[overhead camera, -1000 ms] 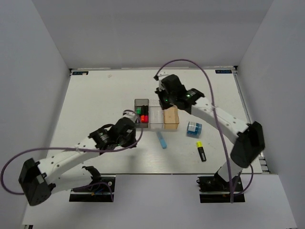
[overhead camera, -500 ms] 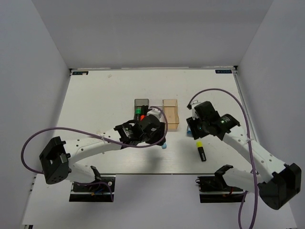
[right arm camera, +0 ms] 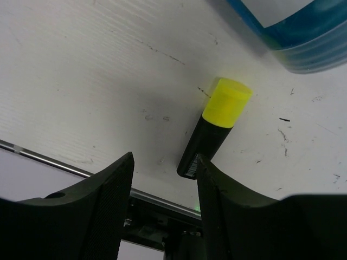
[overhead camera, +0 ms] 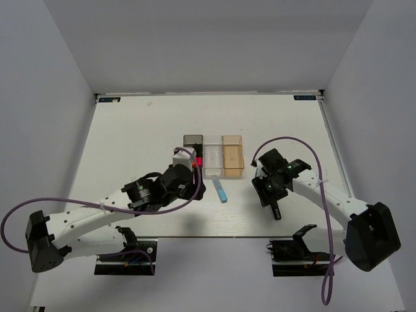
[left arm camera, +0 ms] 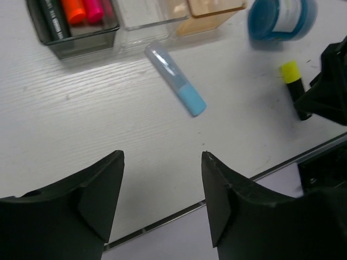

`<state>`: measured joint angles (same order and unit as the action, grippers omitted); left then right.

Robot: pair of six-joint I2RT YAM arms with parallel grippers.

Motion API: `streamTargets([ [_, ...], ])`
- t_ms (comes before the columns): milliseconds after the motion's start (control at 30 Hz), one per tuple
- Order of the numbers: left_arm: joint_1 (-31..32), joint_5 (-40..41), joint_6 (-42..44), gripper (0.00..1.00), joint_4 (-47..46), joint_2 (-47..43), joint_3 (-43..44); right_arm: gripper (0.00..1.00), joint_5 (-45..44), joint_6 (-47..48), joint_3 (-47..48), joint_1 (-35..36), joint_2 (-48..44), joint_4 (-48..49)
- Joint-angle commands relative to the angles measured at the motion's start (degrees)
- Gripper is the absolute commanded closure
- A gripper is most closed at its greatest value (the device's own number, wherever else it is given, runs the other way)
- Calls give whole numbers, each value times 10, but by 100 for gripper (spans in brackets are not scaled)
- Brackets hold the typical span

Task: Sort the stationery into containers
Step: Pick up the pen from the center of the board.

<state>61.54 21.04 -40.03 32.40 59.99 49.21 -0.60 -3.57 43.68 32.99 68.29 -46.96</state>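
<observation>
The containers stand in a row at mid-table: dark grey (overhead camera: 193,141), clear (overhead camera: 212,166) and orange-tan (overhead camera: 233,156). The dark grey bin (left arm camera: 81,42) holds orange and pink highlighters (left arm camera: 81,10). A light blue stick (overhead camera: 221,190) (left arm camera: 174,77) lies on the table just in front of the bins. My left gripper (overhead camera: 190,177) (left arm camera: 162,157) hovers open and empty, left of the stick. My right gripper (overhead camera: 268,190) (right arm camera: 165,160) is open over a black highlighter with a yellow end (right arm camera: 226,101) (overhead camera: 277,211). The highlighter's black tail lies against the tip of the right finger (right arm camera: 217,184), inside the gap.
A round blue-and-white item (left arm camera: 282,19) (right arm camera: 287,32) sits right of the orange-tan bin, mostly under my right arm in the top view. The table's front edge (right arm camera: 65,165) and a metal rail run close below both grippers. White walls enclose the table.
My right arm swung from the bins down to the yellow-ended highlighter. My left arm reached toward the blue stick, then drew back to the left.
</observation>
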Motion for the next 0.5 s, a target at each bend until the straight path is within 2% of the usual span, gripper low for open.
streamTargets([
  [0,-8,32,-9,30,43,-41,-31,46,9,3,6,-9,18,21],
  [133,-17,40,-19,25,58,-80,-65,45,-11,3,14,-24,46,20],
  [467,-43,37,-29,24,80,-141,-107,44,-26,10,21,-57,112,29],
])
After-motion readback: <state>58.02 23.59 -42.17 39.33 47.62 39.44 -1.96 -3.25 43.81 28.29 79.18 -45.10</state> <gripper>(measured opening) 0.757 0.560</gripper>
